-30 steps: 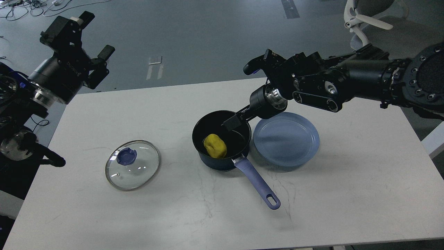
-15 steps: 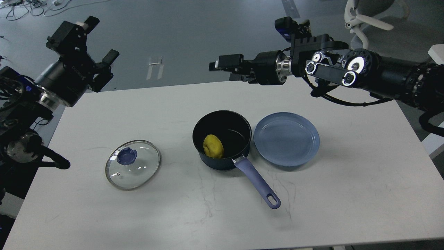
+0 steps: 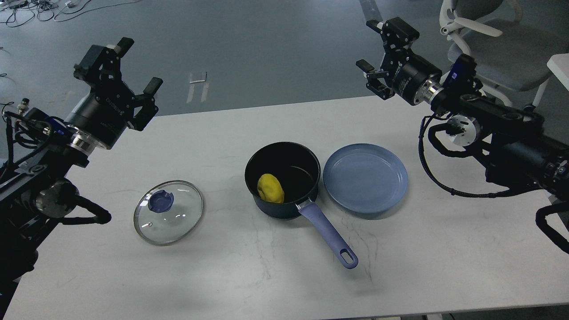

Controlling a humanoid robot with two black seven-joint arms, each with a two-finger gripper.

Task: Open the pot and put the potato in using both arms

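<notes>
Now the potato [image 3: 270, 188] lies inside the pot [image 3: 282, 178], resting on the floor toward the left wall, nothing touching it. A second ago the right gripper [image 3: 371, 46] was down at the pot's rim, just above the potato. Half a second ago it had lifted clear to above the far table edge. At present it is raised and pulled back to the right, well apart from the pot, fingers spread and empty.

The potato has shifted slightly since release and looks settled.

Pot is uncovered, handle pointing toward the near right. The lid [image 3: 169, 211] lies flat on the table [image 3: 444, 249] to the left of the pot, well apart from it, knob up, unchanged over all three frames. The plate [image 3: 365, 180] sits just beside the pot on the right, bare.

Left gripper [image 3: 133, 62] is held high at far left, fingers apart, holding nothing; it has crept slightly inward.

Judgement: both steps read as done, lid off and potato in. Arms appear to be retreating.
</notes>
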